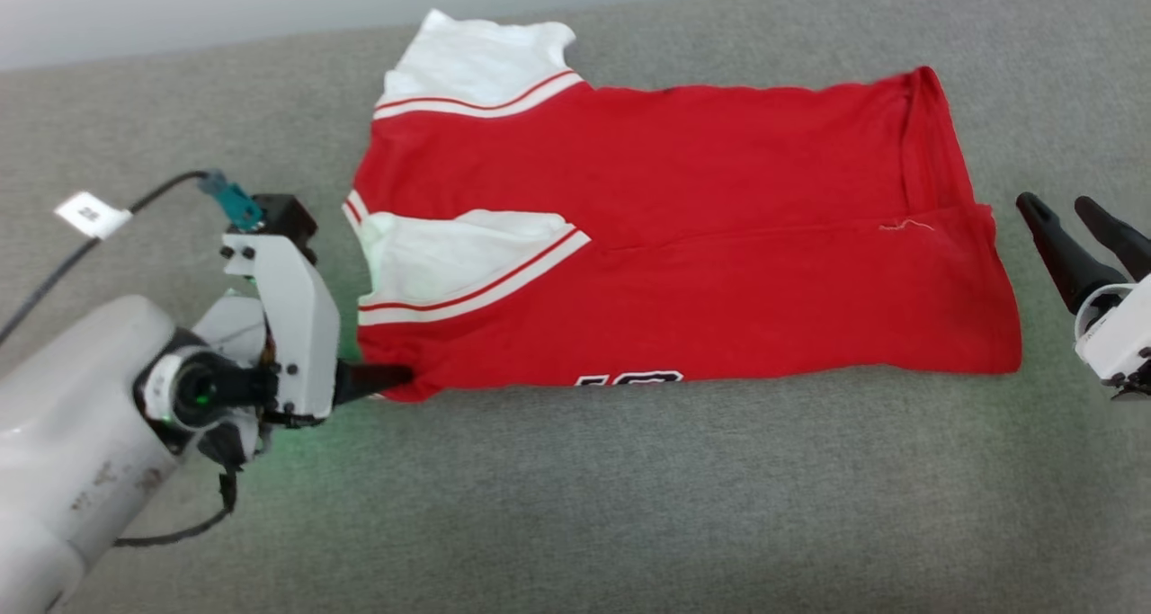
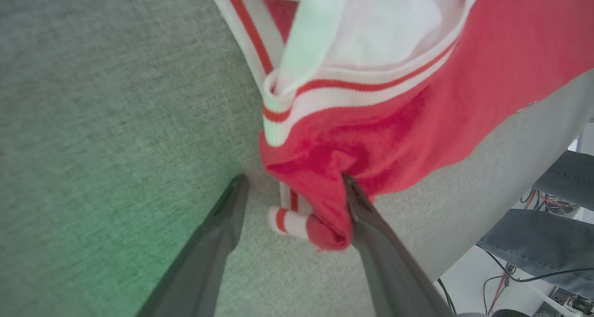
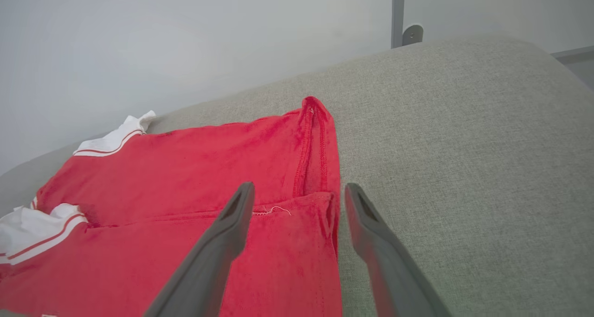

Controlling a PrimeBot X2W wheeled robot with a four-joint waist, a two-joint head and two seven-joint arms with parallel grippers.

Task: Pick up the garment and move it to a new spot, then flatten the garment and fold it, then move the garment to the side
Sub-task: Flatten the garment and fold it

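The red garment [image 1: 683, 236] lies folded lengthwise on the grey cushioned surface [image 1: 575, 506], its white sleeves [image 1: 468, 254] to the left and part of the black number [image 1: 629, 378] at the near edge. My left gripper [image 1: 391, 378] is at the garment's near left corner. In the left wrist view the left gripper [image 2: 293, 182] is open, the bunched red corner [image 2: 325, 215] lying between its fingers against the right finger [image 2: 371, 224]. My right gripper [image 1: 1075, 223] stands open just right of the hem; in the right wrist view the gripper [image 3: 299, 189] hovers over the garment's hem [image 3: 320, 168].
A black cable with a white tag [image 1: 90, 214] runs behind the left arm. A pale wall [image 1: 180, 3] bounds the far edge. Beyond the surface's edge, a person's denim-clad legs [image 2: 538, 247] and floor cables [image 2: 510, 270] show. A metal post [image 3: 398, 10] stands behind the surface.
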